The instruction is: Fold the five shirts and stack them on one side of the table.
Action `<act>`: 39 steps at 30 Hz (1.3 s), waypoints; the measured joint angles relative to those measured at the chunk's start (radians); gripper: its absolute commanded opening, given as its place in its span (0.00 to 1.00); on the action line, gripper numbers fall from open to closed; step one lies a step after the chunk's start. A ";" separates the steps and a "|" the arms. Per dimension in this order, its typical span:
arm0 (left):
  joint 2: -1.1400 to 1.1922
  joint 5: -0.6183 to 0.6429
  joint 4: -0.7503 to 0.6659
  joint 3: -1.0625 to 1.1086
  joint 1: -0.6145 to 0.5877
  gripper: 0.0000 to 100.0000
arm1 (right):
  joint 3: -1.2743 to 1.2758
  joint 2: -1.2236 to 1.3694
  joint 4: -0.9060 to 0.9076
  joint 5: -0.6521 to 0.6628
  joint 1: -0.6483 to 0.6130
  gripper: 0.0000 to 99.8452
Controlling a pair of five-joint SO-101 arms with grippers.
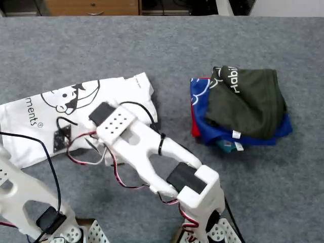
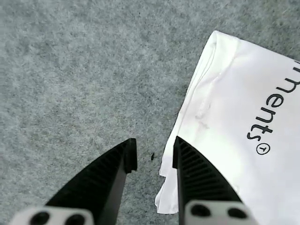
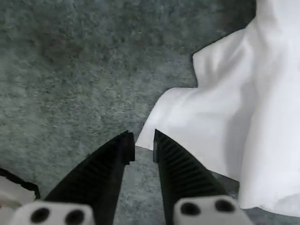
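Left tool (image 2: 154,155) and right tool (image 3: 144,145) hang slightly apart, empty, at edges of the white shirt (image 1: 121,91), frame left. Folded stack (image 1: 248,101) sits centre-right on the surface (image 1: 202,45).

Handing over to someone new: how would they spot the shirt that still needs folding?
On the grey table, look across from the stack of folded shirts. There the white shirt lies spread out partly under an arm. It alone is white with a black cartoon and lettering; the stacked ones are dark green, blue and red.
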 measured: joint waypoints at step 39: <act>0.000 0.000 0.000 0.000 0.000 0.14 | -0.634 0.327 0.101 0.292 0.229 0.00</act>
